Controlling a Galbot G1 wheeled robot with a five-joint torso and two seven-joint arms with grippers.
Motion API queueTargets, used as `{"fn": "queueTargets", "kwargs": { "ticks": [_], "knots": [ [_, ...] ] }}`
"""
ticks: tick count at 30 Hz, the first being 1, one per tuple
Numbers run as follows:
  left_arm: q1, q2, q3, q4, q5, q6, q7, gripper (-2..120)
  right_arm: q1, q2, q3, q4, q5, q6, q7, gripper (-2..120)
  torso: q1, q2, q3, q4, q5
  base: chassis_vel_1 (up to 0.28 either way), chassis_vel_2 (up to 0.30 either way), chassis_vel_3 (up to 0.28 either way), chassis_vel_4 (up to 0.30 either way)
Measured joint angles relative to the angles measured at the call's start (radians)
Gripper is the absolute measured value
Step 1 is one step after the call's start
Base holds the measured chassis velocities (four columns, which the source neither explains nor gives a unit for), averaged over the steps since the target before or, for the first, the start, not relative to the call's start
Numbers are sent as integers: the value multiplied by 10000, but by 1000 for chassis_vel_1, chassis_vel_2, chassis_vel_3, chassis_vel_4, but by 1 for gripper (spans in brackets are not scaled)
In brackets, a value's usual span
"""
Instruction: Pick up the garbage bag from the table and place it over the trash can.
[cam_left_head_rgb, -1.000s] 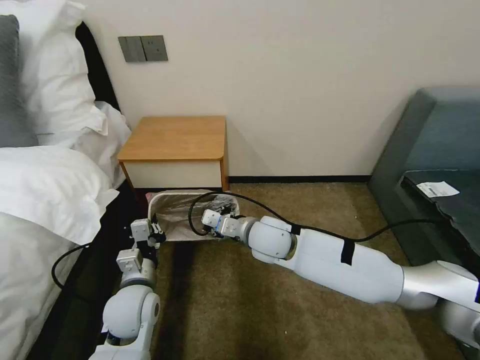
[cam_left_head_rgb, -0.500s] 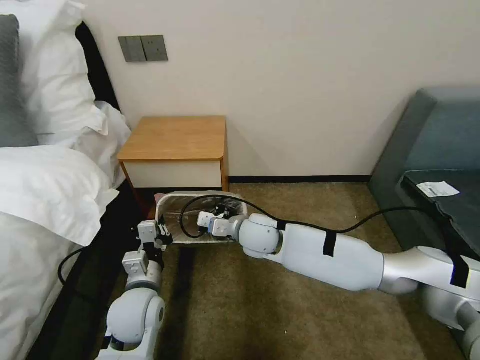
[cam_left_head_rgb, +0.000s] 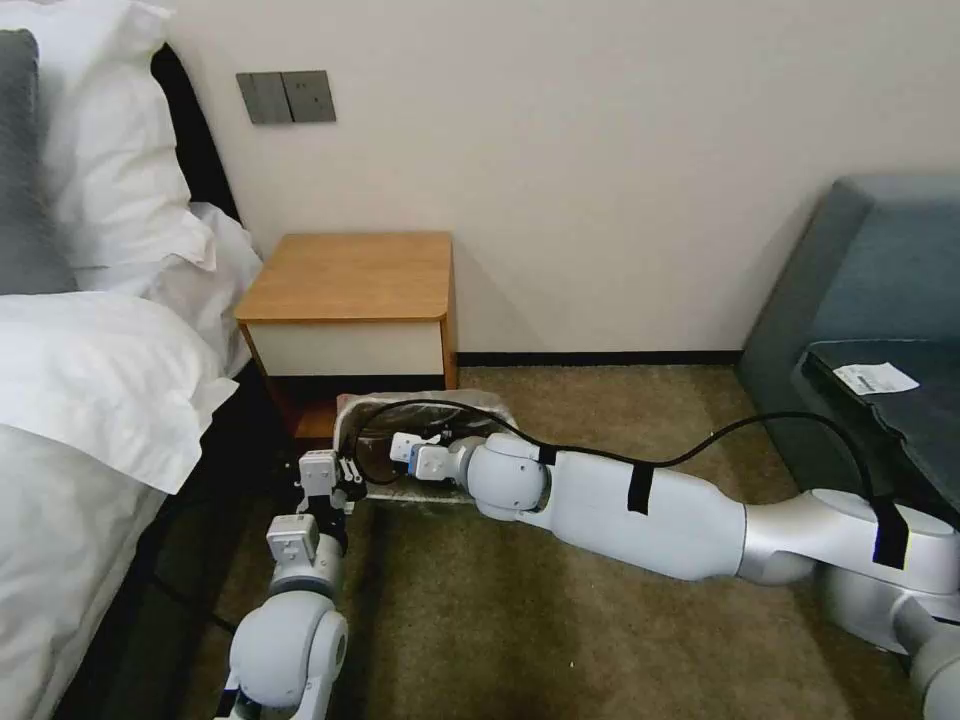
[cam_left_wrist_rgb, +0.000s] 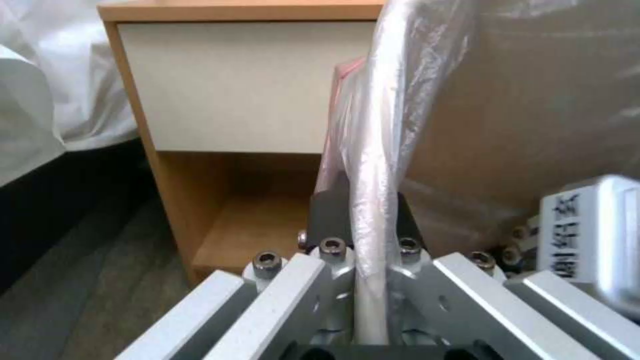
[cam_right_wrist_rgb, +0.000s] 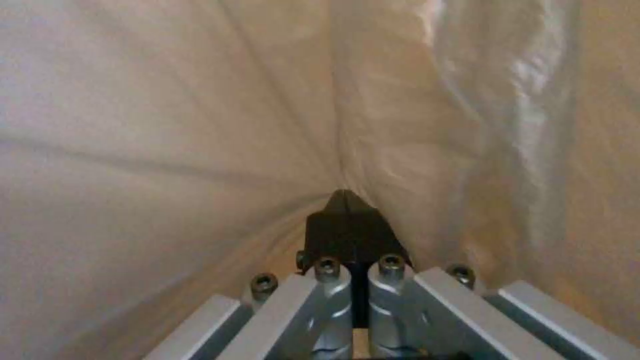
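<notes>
Nearest to me, my left arm reaches forward along the carpet (cam_left_head_rgb: 560, 640), and the left gripper (cam_left_head_rgb: 345, 470) sits at the near left corner of the trash can (cam_left_head_rgb: 352, 412). In the left wrist view that gripper (cam_left_wrist_rgb: 363, 215) is clamped over the rolled rim of the trash can (cam_left_wrist_rgb: 373, 125) with the garbage bag (cam_left_wrist_rgb: 427, 75) draped across it, so film and rim are pinched together between the two dark fingers (cam_left_wrist_rgb: 327, 210); the bag's pink-red edge hangs just outside the rim on the nightstand side.

My right arm stretches across low from the right, its black cable looping over it, and the right gripper (cam_left_head_rgb: 440, 440) is down inside the mouth of the bin. From its wrist camera I see the right gripper (cam_right_wrist_rgb: 348, 210) with its fingers pressed together, their tips pushed into a crease of the garbage bag (cam_right_wrist_rgb: 200, 110); I cannot tell whether any film is caught between them.

The bag (cam_left_head_rgb: 420, 412) lines the trash can, which stands on the carpet just in front of the surface (cam_left_head_rgb: 350, 275), a wooden nightstand against the wall. The bed (cam_left_head_rgb: 90, 380) with its white pillows lies to the left, and a grey sofa (cam_left_head_rgb: 870, 280) stands well apart on the right.
</notes>
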Motion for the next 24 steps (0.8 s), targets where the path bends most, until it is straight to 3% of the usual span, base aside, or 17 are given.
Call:
{"fn": "queueTargets", "kwargs": {
  "ticks": [24],
  "knots": [
    [517,-52,192,-751,249,2,-35,0,-76,187,165,-466,-183,107,-85,0,0,0,0,0,-1,0,0,0,0]
  ]
}}
